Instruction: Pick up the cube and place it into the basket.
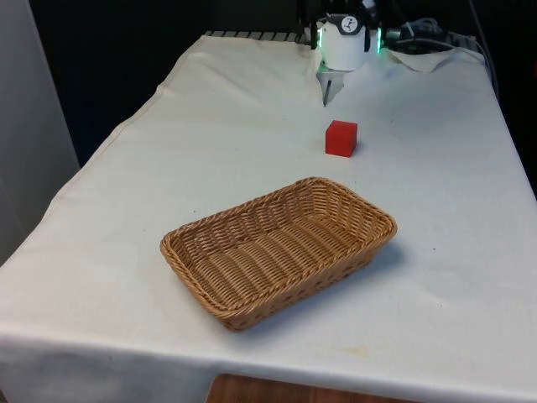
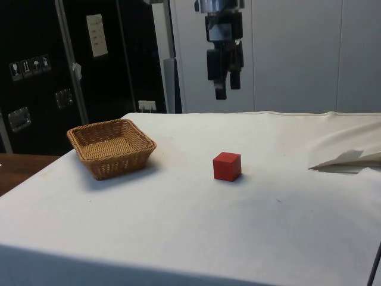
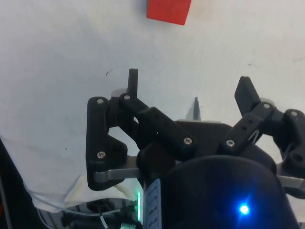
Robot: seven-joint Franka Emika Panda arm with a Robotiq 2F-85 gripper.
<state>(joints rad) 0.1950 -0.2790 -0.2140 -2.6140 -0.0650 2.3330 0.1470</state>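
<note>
The red cube [image 1: 341, 138] sat flat on the worktop [image 1: 126, 210], nearer the far edge than the near one. Nothing touched it. It had bare cloth on every side, so the tool could come at it from above with no bumping.

The basket [image 1: 281, 250] lay closer to the near edge, well apart from the cube. Its open top faced up and nothing was in it. That made it easy to drop something in from above.

The tool [image 2: 225, 89] hung high over the worktop, pointing straight down. Its two fingers [image 3: 133, 82] were apart, with a wide gap between them and nothing held. In the wrist view the cube [image 3: 168, 10] lay off to one side of that gap, not under it. So the tool was not yet lined up.

I think the job had hardly begun. The tool likely needed to slide over until the cube sat between the fingers, then go down and squeeze. The flat sides of the cube should be easy to hold.
</note>
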